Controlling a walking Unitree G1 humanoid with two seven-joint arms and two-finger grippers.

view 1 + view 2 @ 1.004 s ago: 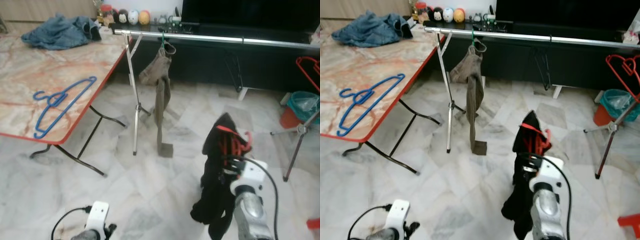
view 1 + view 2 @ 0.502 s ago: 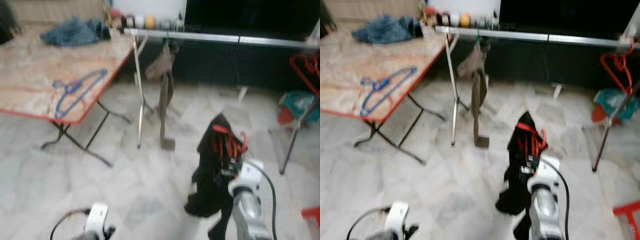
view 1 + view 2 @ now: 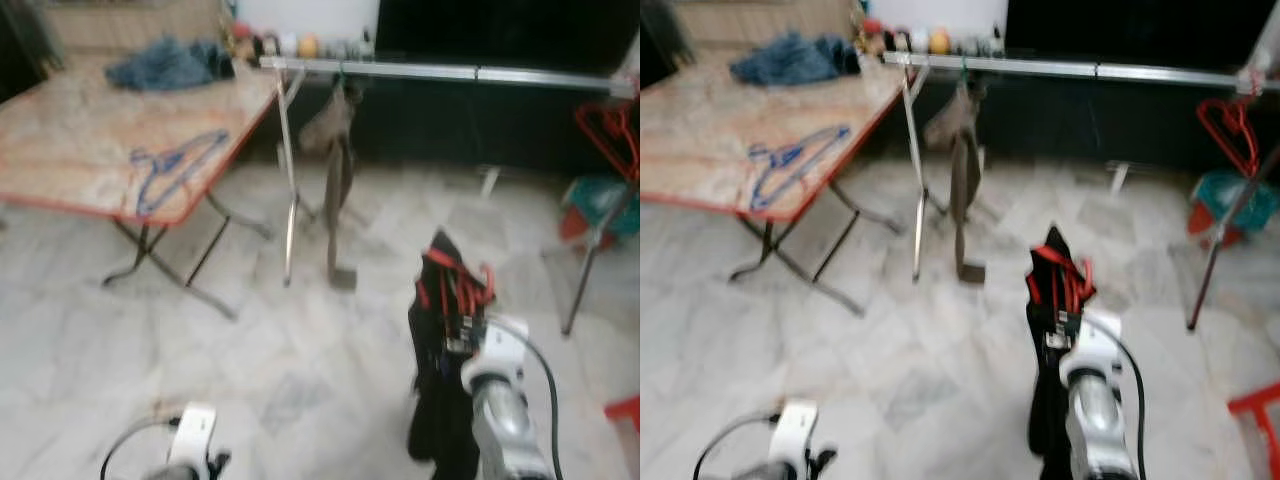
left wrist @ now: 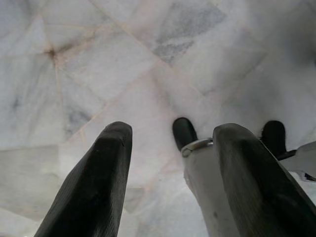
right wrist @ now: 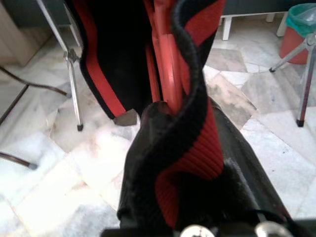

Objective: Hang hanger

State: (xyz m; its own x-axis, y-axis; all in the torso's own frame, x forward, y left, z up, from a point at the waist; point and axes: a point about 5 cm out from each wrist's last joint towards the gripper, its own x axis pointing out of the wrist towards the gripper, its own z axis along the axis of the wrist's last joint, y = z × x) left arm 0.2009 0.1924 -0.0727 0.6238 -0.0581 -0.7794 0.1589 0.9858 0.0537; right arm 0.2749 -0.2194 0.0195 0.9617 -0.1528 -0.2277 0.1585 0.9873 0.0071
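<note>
A red hanger (image 3: 456, 287) carrying a black garment with red trim (image 3: 437, 400) is held upright in my right gripper (image 3: 462, 328), low in front of me on the right. The right wrist view has the red hanger stem (image 5: 169, 74) rising out of the bunched cloth (image 5: 187, 163), which covers the fingers. A silver clothes rail (image 3: 440, 71) runs across the far side, well ahead of the hanger. Brown trousers (image 3: 338, 150) hang on it near its left end. My left gripper (image 4: 168, 163) hangs open over the marble floor.
A marble-topped folding table (image 3: 70, 150) stands at the left with a blue hanger (image 3: 175, 165) and a blue denim heap (image 3: 165, 65) on it. Red hangers (image 3: 612, 125), a teal bin (image 3: 600, 195) and a stand leg (image 3: 590, 260) are at the right.
The whole view has shifted and blurred, so the camera moved. The black garment now hangs straighter and lower under the right gripper. The left arm has moved along, empty.
</note>
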